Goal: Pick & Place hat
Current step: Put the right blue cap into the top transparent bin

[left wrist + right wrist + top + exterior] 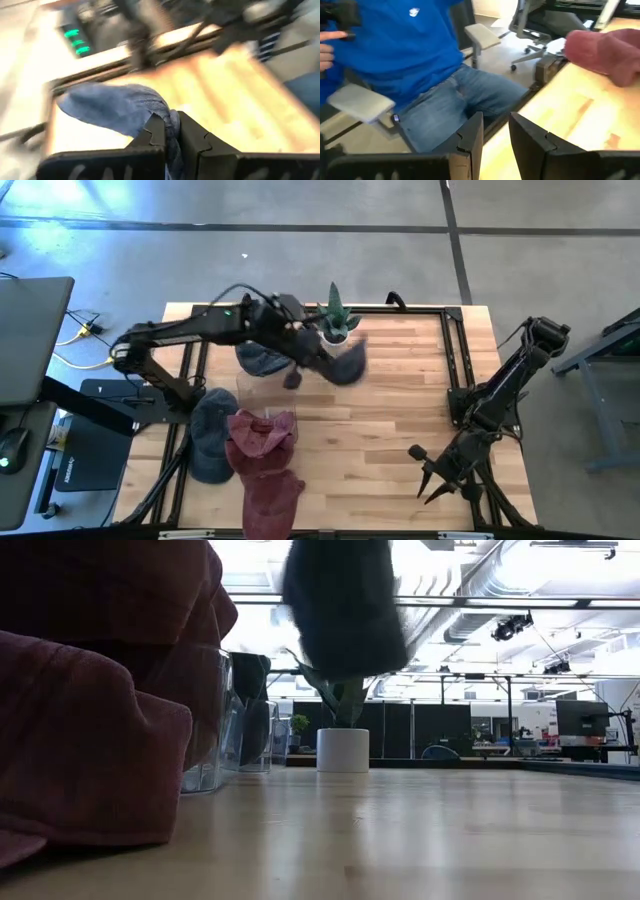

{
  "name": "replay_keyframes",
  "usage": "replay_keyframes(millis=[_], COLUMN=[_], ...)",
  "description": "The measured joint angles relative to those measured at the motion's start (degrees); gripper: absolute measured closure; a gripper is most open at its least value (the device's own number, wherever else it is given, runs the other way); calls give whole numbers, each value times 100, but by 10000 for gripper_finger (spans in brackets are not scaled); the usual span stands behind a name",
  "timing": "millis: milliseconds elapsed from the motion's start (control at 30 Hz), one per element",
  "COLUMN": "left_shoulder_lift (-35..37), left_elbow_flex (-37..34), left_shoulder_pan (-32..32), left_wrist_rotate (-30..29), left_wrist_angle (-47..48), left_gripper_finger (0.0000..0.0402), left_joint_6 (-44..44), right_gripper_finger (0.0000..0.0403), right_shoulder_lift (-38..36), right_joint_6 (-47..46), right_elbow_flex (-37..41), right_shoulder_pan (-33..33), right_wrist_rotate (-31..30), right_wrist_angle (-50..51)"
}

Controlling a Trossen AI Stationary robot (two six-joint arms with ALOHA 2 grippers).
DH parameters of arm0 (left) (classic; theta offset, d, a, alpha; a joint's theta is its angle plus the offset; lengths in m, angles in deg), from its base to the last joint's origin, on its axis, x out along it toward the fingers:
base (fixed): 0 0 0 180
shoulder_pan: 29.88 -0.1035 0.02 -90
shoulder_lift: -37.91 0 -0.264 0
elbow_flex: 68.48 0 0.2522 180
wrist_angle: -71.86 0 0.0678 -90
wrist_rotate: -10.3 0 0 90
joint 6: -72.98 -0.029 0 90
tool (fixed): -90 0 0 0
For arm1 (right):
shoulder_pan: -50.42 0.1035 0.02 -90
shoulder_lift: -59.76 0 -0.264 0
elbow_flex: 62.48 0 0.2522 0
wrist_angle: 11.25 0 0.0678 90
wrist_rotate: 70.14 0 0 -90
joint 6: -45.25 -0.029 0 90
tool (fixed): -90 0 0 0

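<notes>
A dark blue cloth hat (345, 362) hangs blurred in the air above the table's far middle, with my left gripper (306, 354) shut on it. In the low view the hat (345, 605) hangs in front of the potted plant (343, 748). My right gripper (430, 472) waits near the table's front right, its fingers (470, 135) a little apart with nothing between them. Lying on the table at the near left are a grey-blue hat (212, 435) and two maroon hats (262, 436), (272, 495). My left gripper pinches a bunched part of the blue hat's cloth (169, 116) between its two fingers; how many layers, I cannot tell. The rest of the hat (110, 106) spreads out beyond the fingertips. The hat is lifted clear of the table and hangs slack.
A potted plant (335, 322) stands at the far middle. Another dark blue hat (260, 360) lies by a clear container (205, 720) left of centre. A black frame (455, 350) borders the table. A seated person in a blue shirt (415, 45) is beyond the near edge.
</notes>
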State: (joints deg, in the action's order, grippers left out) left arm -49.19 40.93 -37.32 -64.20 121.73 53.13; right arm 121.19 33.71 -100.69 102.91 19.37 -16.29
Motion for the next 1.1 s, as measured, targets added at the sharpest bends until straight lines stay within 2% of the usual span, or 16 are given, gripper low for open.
replay_keyframes(millis=[100,333,500,767,933,1100], left_shoulder_lift=[257,824,939,963,970,970], left_elbow_flex=[12,0,-2,7,7,6], left_shoulder_pan=[-202,-669,-991,-1466,-1841,-2171], left_wrist_rotate=[-680,-1782,-2334,-3351,-3670,-3717], left_wrist_angle=[121,535,556,484,693,1374], left_gripper_finger=[395,395,395,395,395,397], left_joint_6=[-391,-1083,-1601,-2935,-3453,-3330], right_gripper_finger=[313,313,313,313,313,313], right_shoulder_lift=[0,0,0,0,0,0], right_joint_6=[2,5,5,4,4,5], right_elbow_flex=[0,0,0,0,0,0], right_shoulder_pan=[-3,-40,-178,-501,-713,-911], right_wrist_rotate=[-258,-944,-990,-989,-988,-818], right_wrist_angle=[33,94,105,146,294,371])
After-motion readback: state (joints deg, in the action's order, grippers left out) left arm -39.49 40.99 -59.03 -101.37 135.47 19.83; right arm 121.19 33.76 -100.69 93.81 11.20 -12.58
